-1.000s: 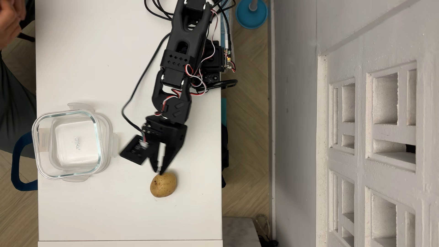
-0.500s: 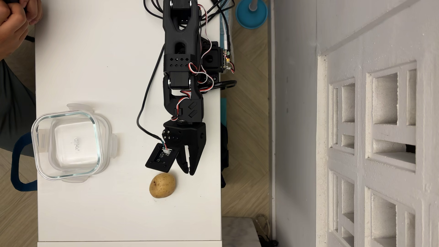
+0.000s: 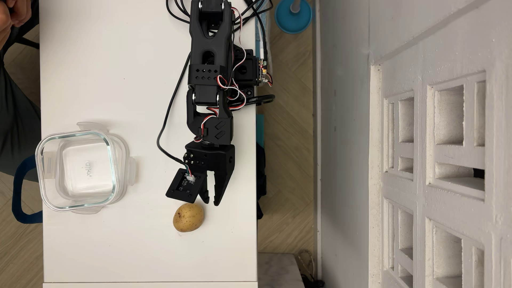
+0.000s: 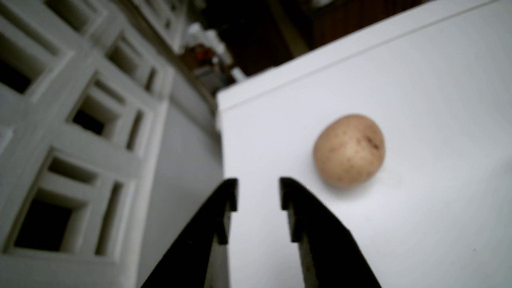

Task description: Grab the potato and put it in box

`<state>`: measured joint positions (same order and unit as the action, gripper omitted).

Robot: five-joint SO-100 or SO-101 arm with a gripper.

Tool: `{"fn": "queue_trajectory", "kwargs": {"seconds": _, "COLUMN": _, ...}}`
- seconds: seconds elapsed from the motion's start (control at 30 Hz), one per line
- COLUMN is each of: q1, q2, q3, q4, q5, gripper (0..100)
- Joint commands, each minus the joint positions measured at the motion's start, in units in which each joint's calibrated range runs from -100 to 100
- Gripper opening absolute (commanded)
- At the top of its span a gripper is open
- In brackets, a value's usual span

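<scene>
The potato, yellow-tan with dark speckles, lies on the white table just below my gripper in the overhead view. In the wrist view the potato sits ahead and to the right of the fingertips. My black gripper is slightly open and empty, its tips apart from the potato; in the wrist view the gripper shows a clear gap between the jaws. The box, a square clear glass container with a greenish rim, stands at the table's left edge, empty.
A translucent clip-tab lid lies under the box. The table's right edge runs close beside the gripper. Black cables trail from the arm. A person's arm shows at top left.
</scene>
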<state>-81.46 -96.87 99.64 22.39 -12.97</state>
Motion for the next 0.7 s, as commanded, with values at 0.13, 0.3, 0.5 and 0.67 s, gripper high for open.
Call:
{"fn": "queue_trajectory", "kwargs": {"seconds": 0.13, "q1": 2.7, "q2": 2.3, "q3": -0.2, "q4": 0.7, "q5": -0.3, "gripper": 19}}
{"fn": "queue_trajectory", "kwargs": {"seconds": 0.3, "q1": 3.0, "q2": 8.0, "q3": -2.0, "q4": 0.2, "q5": 0.2, "gripper": 22}}
{"fn": "queue_trajectory", "kwargs": {"seconds": 0.5, "q1": 5.9, "q2": 22.5, "q3": -11.3, "q4": 0.7, "q5": -0.3, "gripper": 27}}
{"fn": "queue_trajectory", "kwargs": {"seconds": 0.67, "q1": 5.1, "q2": 38.4, "q3": -21.1, "q4": 0.5, "q5": -0.4, "gripper": 31}}
